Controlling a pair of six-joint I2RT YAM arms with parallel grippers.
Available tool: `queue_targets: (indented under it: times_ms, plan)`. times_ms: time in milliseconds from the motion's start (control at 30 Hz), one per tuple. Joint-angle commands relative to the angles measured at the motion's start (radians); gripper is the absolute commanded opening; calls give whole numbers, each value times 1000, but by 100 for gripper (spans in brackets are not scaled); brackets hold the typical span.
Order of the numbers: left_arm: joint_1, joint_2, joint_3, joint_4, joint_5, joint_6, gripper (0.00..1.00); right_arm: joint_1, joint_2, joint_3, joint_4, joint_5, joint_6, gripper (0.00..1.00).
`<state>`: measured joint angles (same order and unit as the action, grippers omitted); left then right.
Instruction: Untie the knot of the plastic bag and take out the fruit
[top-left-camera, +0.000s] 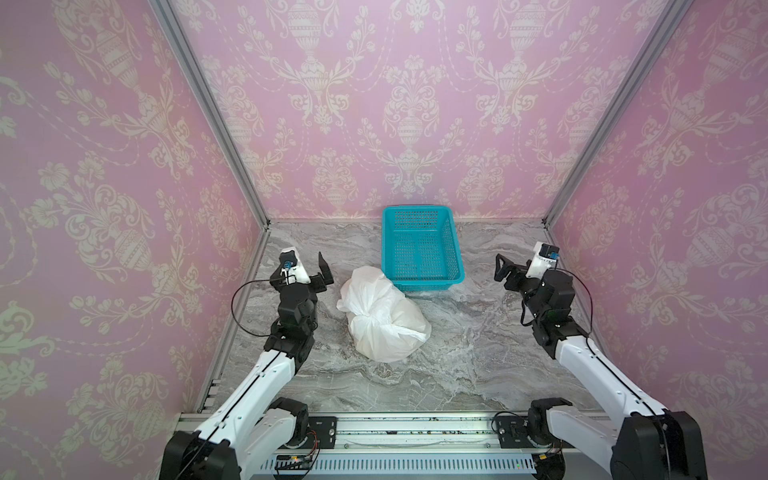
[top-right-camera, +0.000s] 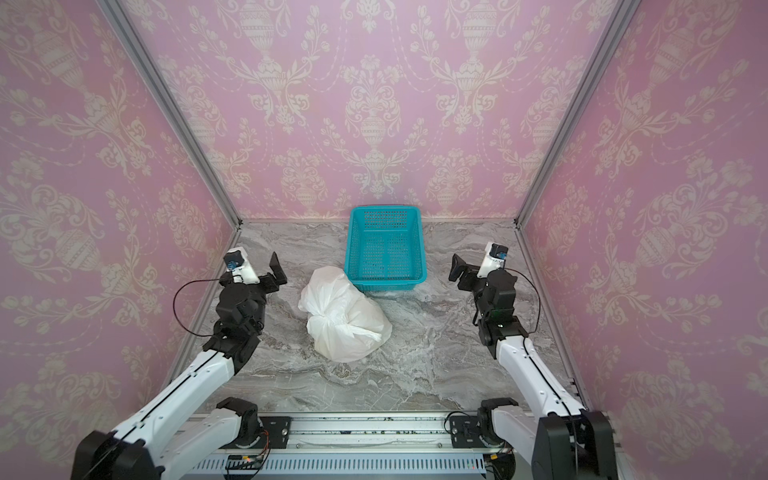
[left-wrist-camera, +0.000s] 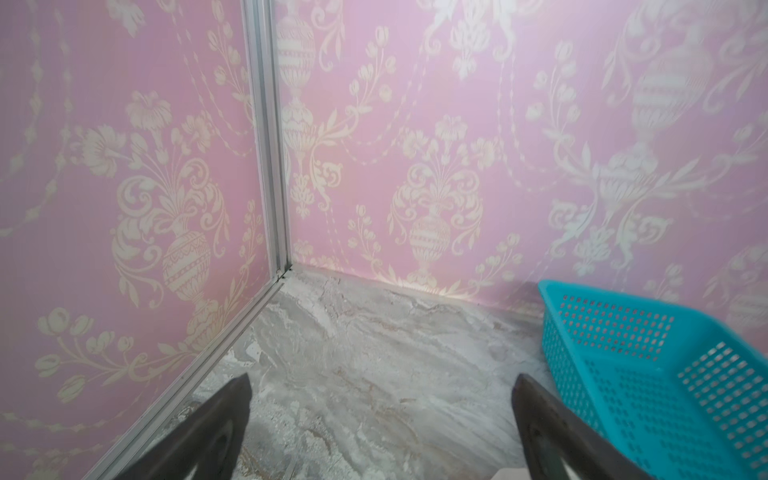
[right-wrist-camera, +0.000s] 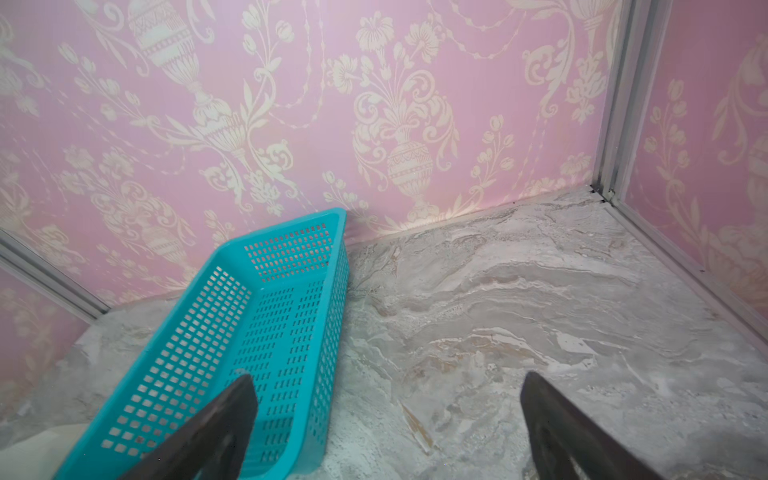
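Observation:
The white plastic bag (top-left-camera: 386, 328) (top-right-camera: 349, 332) lies on the marble table, just in front of the teal basket's near left corner. Its knot (top-left-camera: 365, 322) (top-right-camera: 326, 322) is a bunched twist on the bag's left-middle, tied. The fruit is hidden inside the bag. My left gripper (top-left-camera: 326, 270) (top-right-camera: 277, 270) (left-wrist-camera: 382, 378) hovers open to the left of the bag, apart from it. Well to the right of the bag, my right gripper (top-left-camera: 500, 269) (top-right-camera: 455, 269) (right-wrist-camera: 386, 376) is open with nothing between its fingers. A pale sliver of the bag (right-wrist-camera: 25, 457) shows in the right wrist view.
A teal perforated basket (top-left-camera: 415, 210) (top-right-camera: 384, 209) (left-wrist-camera: 623, 299) (right-wrist-camera: 282, 226) with nothing in it stands against the back wall, touching or nearly touching the bag. Pink patterned walls enclose the marble table (top-left-camera: 478, 353) on three sides. A metal rail (top-left-camera: 395, 432) runs along the front edge.

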<state>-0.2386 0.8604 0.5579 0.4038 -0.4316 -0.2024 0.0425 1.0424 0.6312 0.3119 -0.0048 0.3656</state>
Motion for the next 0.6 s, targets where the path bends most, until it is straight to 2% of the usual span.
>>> queue_targets:
  times_ms: [0, 67, 100, 200, 267, 333, 400, 500, 567]
  plan:
    - [15, -164, 71, -327, 81, -198, 99, -13, -23, 63, -300, -121, 145, 100]
    - [42, -255, 74, -307, 135, -200, 99, -53, -28, 18, -203, -284, 169, 100]
    - [54, -312, 44, -272, 125, -219, 99, -81, -31, -19, -125, -370, 193, 100]
    - [92, -488, -88, -164, -16, -368, 99, -100, -67, -85, -23, -428, 210, 100]
    - [103, -524, -84, -146, 37, -328, 99, -84, -82, -93, -11, -458, 189, 100]
    - [103, -449, 48, -326, 55, -301, 99, -30, -91, -55, -59, -471, 155, 100]
    - [102, -333, 164, -485, 60, -331, 99, 75, -95, 1, -156, -426, 74, 100]
    - [101, -195, 252, -564, 111, -333, 99, 254, -100, 80, -272, -318, -35, 100]
    - [102, -146, 245, -580, 128, -346, 93, 335, -97, 101, -288, -298, -65, 100]
